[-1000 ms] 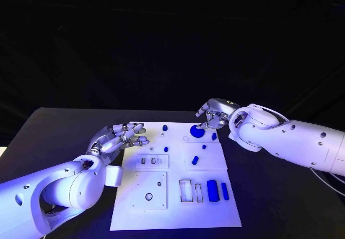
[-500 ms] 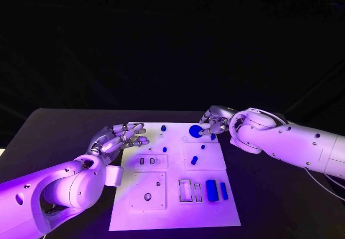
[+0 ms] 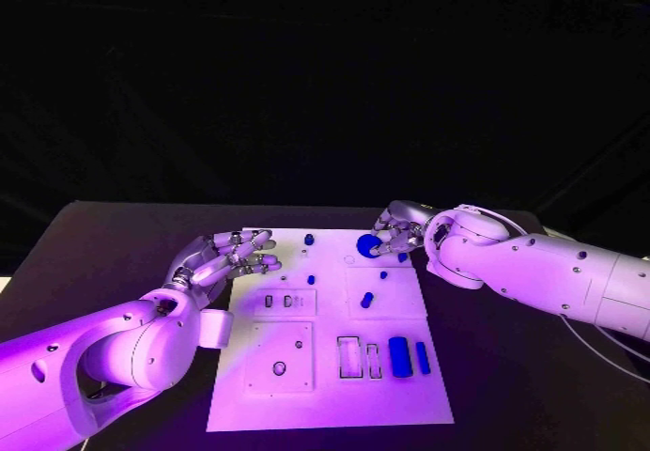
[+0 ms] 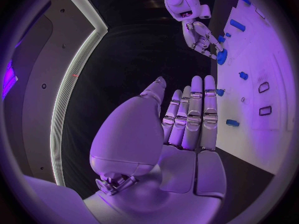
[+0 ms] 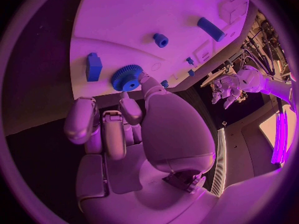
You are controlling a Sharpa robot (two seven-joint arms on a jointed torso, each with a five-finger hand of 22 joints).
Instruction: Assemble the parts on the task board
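Two hands logged: my right hand (image 3: 398,228) touches the blue gear (image 3: 370,246), grip unclear; left hand (image 3: 227,258) empty, fingers loosely apart, beside task board (image 3: 332,395).

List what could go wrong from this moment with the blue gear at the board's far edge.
1. The right hand touches the blue gear with one fingertip; the grip looks partial, so it could slip.
2. The gear sits near the task board edge and may be pushed off.
3. A small blue block stands close beside it and could get knocked.
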